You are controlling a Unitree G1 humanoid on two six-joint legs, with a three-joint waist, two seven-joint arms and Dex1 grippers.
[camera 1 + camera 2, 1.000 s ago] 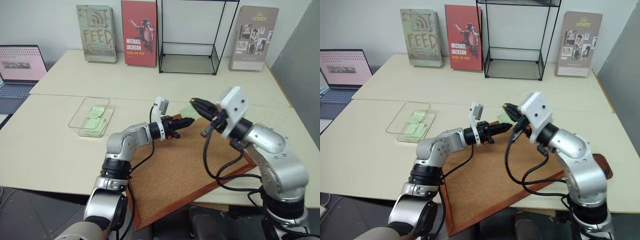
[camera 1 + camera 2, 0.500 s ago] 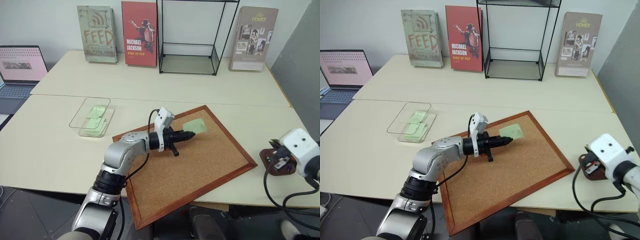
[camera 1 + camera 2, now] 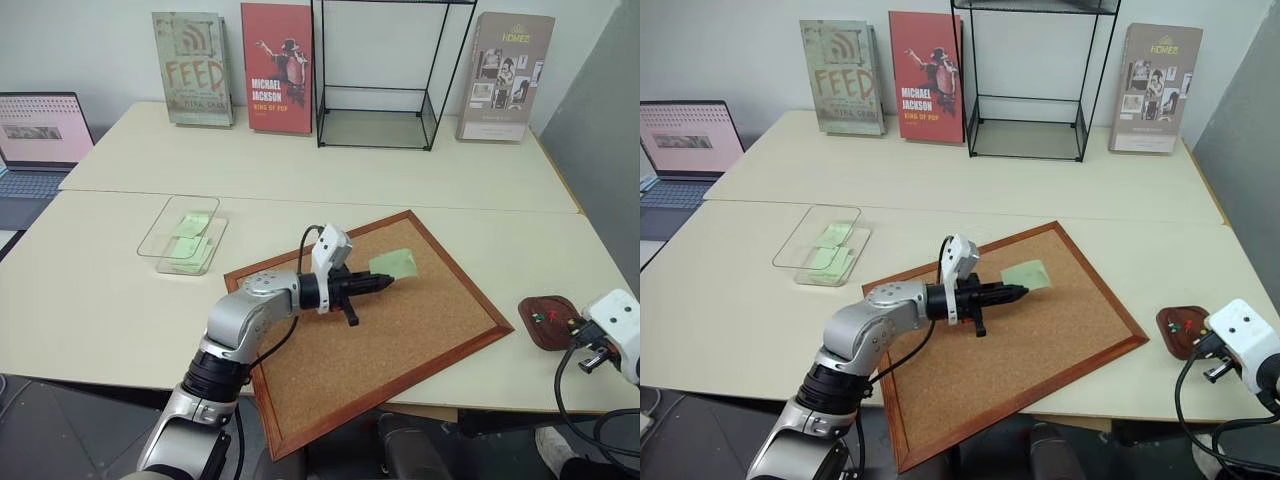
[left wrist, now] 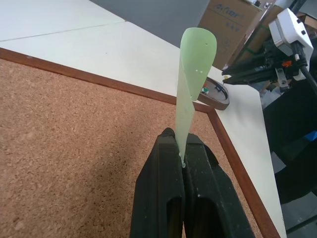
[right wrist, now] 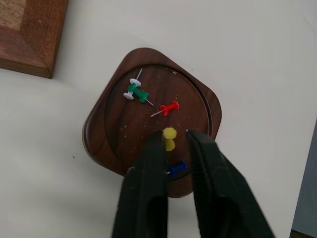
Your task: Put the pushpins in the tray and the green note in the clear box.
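My left gripper (image 3: 383, 283) is shut on one edge of the pale green note (image 4: 192, 84), which stands up from the fingers above the corkboard (image 3: 400, 340). At the table's right edge sits the dark wooden tray (image 5: 198, 104) with green, white, red and blue pushpins (image 5: 169, 107) in it. My right gripper (image 5: 176, 137) hangs just over that tray, open, its fingers parted around a yellow pushpin (image 5: 169, 135). The clear box (image 3: 150, 232) lies on the left of the table with green notes inside.
A laptop (image 3: 40, 135) stands at the far left. Three books and a tall black wire-frame case (image 3: 380, 100) line the back of the table. The corkboard's near corner overhangs the table's front edge. Cardboard boxes (image 4: 233, 20) stand beyond the table's right side.
My right arm has swung from the note on the corkboard out to the right and down over the tray, and its fingers have parted. The left gripper drew back a little with the note.
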